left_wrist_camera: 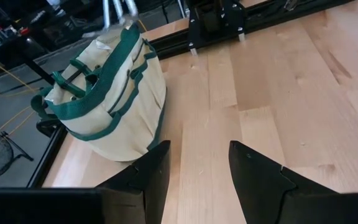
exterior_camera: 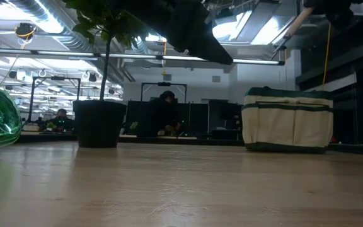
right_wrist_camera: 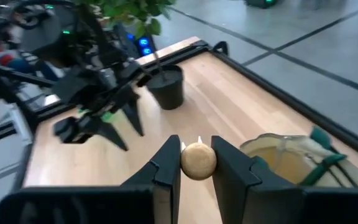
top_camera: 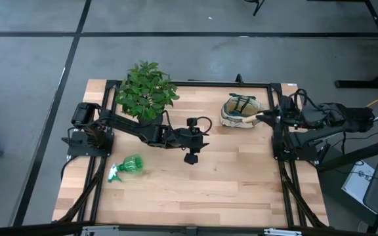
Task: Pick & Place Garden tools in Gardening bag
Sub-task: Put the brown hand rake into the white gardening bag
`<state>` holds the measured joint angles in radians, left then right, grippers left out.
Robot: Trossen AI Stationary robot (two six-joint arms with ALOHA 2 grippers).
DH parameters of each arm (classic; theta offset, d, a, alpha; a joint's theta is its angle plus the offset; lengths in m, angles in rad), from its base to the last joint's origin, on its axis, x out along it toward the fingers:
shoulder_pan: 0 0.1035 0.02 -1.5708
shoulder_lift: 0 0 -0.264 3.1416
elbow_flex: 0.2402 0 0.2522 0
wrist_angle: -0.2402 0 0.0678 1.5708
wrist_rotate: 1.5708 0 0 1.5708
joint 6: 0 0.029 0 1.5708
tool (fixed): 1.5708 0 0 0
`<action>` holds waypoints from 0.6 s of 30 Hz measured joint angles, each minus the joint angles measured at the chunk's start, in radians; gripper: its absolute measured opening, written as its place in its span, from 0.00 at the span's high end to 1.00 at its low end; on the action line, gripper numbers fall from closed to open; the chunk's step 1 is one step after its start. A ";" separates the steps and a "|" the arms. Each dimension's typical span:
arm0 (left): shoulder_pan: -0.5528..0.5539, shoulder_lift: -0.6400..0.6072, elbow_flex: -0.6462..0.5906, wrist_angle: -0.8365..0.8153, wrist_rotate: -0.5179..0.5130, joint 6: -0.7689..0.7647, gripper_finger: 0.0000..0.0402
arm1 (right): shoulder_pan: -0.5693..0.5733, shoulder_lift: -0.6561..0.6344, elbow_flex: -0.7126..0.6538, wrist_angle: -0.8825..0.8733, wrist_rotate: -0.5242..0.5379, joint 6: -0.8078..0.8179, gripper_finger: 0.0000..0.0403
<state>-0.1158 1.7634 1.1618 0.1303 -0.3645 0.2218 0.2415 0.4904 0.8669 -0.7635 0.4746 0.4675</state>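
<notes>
We see the wooden surface (top_camera: 195, 190) w/ a black frame round its edges; front half is bare but for the green spray bottle at its left, lots of open room there. The gardening bag (top_camera: 240, 113) sits near the far right edge, upright, cream canvas w/ dark green trim & outer pockets, mouth open. Right hand (right_wrist_camera: 197, 163) hangs just beside the bag's rim, fingers clamped on the round wooden handle end of a tool (right_wrist_camera: 197, 160); which tool we can't tell. Left hand (left_wrist_camera: 199, 163) is mid-surface, above the wood, fingers apart, nothing between them, aimed toward the bag w/ clear wood between. Green spray bottle (top_camera: 127, 166) lies on its side near the left edge, translucent, well apart from the bag. Potted plant (top_camera: 146, 92) stands at the far left edge.
</notes>
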 joint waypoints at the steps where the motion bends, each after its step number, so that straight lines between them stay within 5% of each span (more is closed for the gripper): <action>1: 0.000 0.000 0.000 0.000 0.000 0.000 0.61 | 0.000 -0.009 0.000 -0.001 -0.014 0.000 0.84; 18: 0.000 0.000 0.000 0.000 0.000 0.000 0.61 | 0.000 -0.102 0.000 -0.206 -0.084 0.098 0.84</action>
<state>-0.1158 1.7634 1.1618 0.1303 -0.3645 0.2218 0.2417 0.3888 0.8673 -0.9692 0.3908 0.5652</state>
